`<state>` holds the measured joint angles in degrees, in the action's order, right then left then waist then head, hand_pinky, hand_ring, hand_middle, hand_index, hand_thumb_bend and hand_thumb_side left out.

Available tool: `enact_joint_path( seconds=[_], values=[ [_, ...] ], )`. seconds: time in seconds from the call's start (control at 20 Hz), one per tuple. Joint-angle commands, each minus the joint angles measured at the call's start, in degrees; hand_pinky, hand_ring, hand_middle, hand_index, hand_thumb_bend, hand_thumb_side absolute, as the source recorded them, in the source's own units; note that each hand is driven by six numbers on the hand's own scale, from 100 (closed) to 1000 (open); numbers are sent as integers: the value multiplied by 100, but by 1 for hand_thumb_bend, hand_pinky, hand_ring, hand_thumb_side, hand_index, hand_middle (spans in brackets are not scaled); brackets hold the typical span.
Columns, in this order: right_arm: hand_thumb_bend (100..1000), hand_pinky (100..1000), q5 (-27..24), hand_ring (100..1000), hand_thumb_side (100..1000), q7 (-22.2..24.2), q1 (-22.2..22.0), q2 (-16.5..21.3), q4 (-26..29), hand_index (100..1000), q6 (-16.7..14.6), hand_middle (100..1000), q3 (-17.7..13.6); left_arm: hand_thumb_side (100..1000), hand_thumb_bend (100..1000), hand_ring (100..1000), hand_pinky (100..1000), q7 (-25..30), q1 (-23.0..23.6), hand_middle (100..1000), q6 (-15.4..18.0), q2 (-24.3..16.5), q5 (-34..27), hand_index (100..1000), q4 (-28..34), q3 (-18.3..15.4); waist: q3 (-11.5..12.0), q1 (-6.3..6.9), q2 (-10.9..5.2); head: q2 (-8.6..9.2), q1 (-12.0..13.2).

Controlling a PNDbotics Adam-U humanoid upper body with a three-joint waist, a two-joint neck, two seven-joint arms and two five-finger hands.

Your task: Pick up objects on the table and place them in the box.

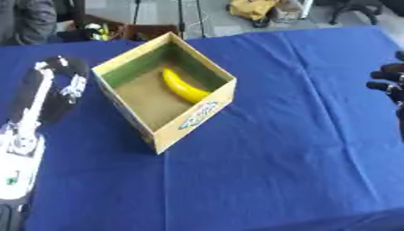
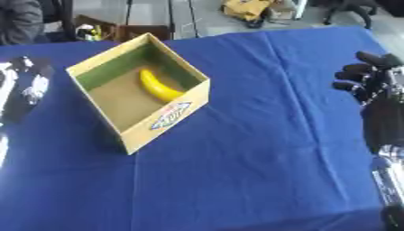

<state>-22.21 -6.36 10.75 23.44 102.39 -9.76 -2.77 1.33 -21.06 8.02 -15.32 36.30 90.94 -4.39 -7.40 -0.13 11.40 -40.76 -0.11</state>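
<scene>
At the left edge of the frame we saw the left robot hand [image 1: 59, 67] open and holding nothing, just beside the cardboard box [image 1: 209, 108] at upper centre, so we judged that a careless swing could nudge the box askew on the blue counter [image 1: 276, 158]. The banana [image 1: 183, 85] already lay inside against the far wall. At the right edge the right robot hand [image 2: 367, 79] hung with fingers open, empty; we made out nothing else to collect, so a further reach risked only a needless bump.
</scene>
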Motion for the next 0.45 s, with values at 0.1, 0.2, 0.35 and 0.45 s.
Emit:
enact_joint_path(
  seconds=[0.1,0.2,0.35,0.45],
  values=[
    [100,655,-47,668,829,39,15,58,7,785,9,600,-7,1000,504,573,747,63,313,594,-394,-14,-407,738,717,114,-7,-18,-119,-55,1],
    [100,655,-67,668,829,53,15,60,-5,784,12,599,-3,1000,503,572,746,136,465,593,-587,7,-600,737,938,111,-5,-11,-120,-67,20],
    [100,655,-77,668,829,60,10,53,-14,783,10,599,-12,1000,502,570,745,260,575,592,-873,7,-886,736,1145,79,-5,-5,-115,-78,2],
    [100,655,-83,668,828,59,2,41,-24,781,13,599,-15,1000,505,569,744,335,599,592,-1062,10,-1075,736,1261,56,8,-4,-99,-78,-1]
  ],
)
